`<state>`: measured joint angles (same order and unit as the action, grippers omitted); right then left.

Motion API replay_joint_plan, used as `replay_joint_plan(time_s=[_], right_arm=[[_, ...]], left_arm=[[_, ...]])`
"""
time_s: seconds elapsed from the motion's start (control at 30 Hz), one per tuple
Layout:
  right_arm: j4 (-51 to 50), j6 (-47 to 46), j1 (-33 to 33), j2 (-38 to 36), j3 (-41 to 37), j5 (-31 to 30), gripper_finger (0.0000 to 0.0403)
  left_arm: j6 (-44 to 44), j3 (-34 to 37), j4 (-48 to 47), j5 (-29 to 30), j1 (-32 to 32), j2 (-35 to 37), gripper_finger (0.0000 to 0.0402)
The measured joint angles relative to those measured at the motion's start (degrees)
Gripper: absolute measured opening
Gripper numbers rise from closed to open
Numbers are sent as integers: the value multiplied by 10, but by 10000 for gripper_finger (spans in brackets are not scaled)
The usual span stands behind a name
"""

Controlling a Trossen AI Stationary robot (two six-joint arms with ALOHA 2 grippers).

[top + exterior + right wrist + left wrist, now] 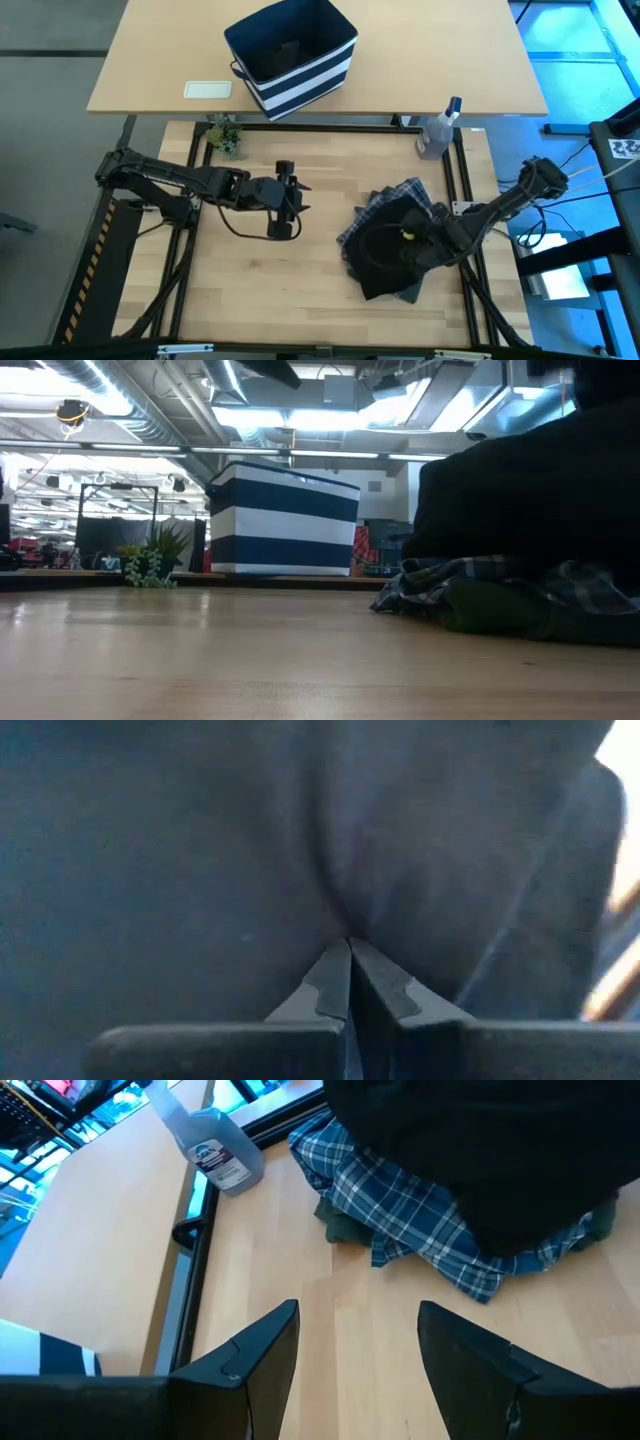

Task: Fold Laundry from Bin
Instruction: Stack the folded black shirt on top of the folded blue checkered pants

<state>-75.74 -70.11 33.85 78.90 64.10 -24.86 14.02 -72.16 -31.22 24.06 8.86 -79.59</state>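
Note:
The laundry lies in a pile on the table's right half. A black garment (385, 250) is on top, a blue-and-white plaid shirt (395, 200) is under it, and a dark olive-green garment (500, 610) shows at the bottom. My right gripper (408, 240) reaches in from the right and is shut on the black garment (200, 840). My left gripper (290, 200) hovers open and empty left of the pile, which shows in its wrist view (400, 1210). The striped navy bin (292, 55) stands on the far table. My right gripper pinches a pucker of the black garment (345, 915) between its two shut fingertips (330, 975), and creases in the cloth run toward that spot. The fingers come from the table's right side, slanting down. The garment's lower part rests on the plaid shirt (440, 575).
A clear spray bottle (437, 130) stands at the far right of the work table, close behind the pile. A small green plant (226, 135) stands at the far left. A white flat object (208, 89) lies left of the bin. Bare wood lies between the two grippers.

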Motion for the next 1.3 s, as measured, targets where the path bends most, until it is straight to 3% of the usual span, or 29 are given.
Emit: replay_joint_plan(time_s=[0.13,0.33,0.57,0.7,0.87,1.03,1.3], right_arm=[[-9,-41,-27,-22,-74,29,2],[-8,-32,-88,-51,-131,-11,4],[-1,14,-102,-110,-72,-66,2],[90,66,-67,-147,-35,-127,2],[236,163,-71,-116,-52,-86,1],[293,192,-88,-48,-65,-20,1],[212,162,-80,11,-66,141,1]], left_arm=[[-3,0,0,0,-1,0,199],[-14,0,3,0,0,0,199],[-19,0,2,0,4,0,199],[-19,0,2,0,10,0,199],[-19,0,6,1,9,0,199],[-19,0,10,1,9,0,199],[-19,0,9,1,10,0,199]])
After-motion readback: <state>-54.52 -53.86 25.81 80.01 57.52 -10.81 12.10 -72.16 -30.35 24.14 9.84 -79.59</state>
